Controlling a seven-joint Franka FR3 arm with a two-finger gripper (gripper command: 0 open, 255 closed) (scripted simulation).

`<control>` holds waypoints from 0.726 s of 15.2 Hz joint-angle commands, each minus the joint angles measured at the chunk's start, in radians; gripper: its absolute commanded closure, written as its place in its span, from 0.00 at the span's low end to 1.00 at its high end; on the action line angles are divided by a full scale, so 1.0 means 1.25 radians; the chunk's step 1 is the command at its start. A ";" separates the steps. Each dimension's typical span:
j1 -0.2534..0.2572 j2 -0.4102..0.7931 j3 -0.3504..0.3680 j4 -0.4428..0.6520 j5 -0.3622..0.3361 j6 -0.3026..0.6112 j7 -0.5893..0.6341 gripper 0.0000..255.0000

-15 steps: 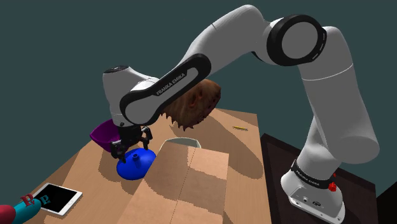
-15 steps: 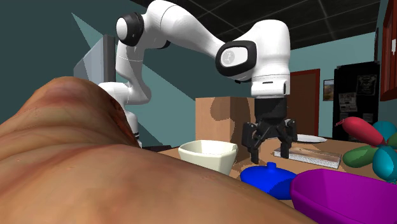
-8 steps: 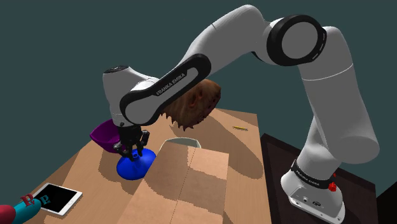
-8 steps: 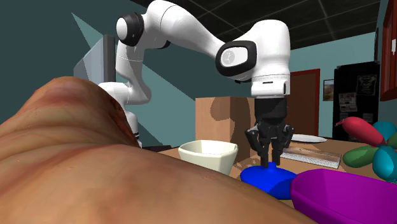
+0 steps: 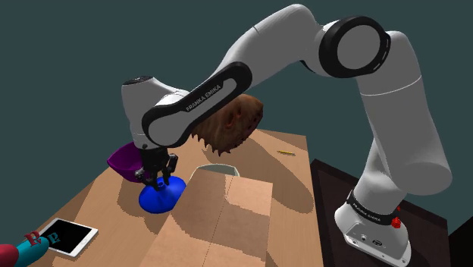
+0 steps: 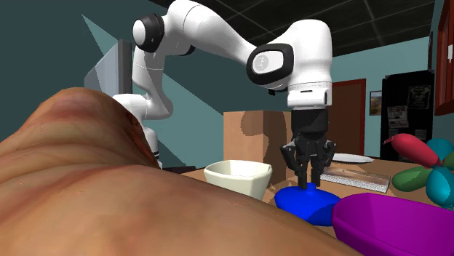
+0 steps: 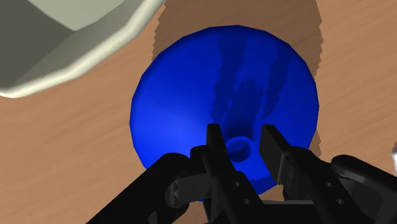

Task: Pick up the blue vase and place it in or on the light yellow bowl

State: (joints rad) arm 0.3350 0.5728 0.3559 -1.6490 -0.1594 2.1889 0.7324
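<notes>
- Just beside the pale bowl (image 7: 60,54), you see the blue vase (image 7: 222,83): glossy, with a wide squat body and a small narrow neck.
- Your gripper (image 7: 242,132) has its jaws clamped on that neck.

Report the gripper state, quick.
Gripper: shut, fingers clasping the neck of the blue vase.

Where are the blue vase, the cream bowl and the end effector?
blue vase (image 6: 302,205): second exterior view, on its wide body.
cream bowl (image 6: 236,182): second exterior view, on its outer wall.
end effector (image 7: 242,129): wrist view, midway between fingertips.
</notes>
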 commanded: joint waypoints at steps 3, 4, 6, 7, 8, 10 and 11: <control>-0.003 -0.022 0.005 0.009 0.008 -0.030 -0.003 1.00; -0.004 -0.027 0.007 0.013 0.010 -0.038 -0.004 1.00; -0.005 -0.037 0.009 0.020 0.014 -0.055 -0.005 1.00; -0.006 -0.041 0.010 0.024 0.015 -0.063 -0.006 1.00; -0.006 -0.046 0.011 0.028 0.017 -0.072 -0.007 1.00; -0.007 -0.055 0.013 0.037 0.021 -0.089 -0.008 1.00; -0.008 -0.059 0.014 0.041 0.022 -0.098 -0.009 1.00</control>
State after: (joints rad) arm 0.3284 0.5077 0.3726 -1.5946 -0.1344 2.0723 0.7240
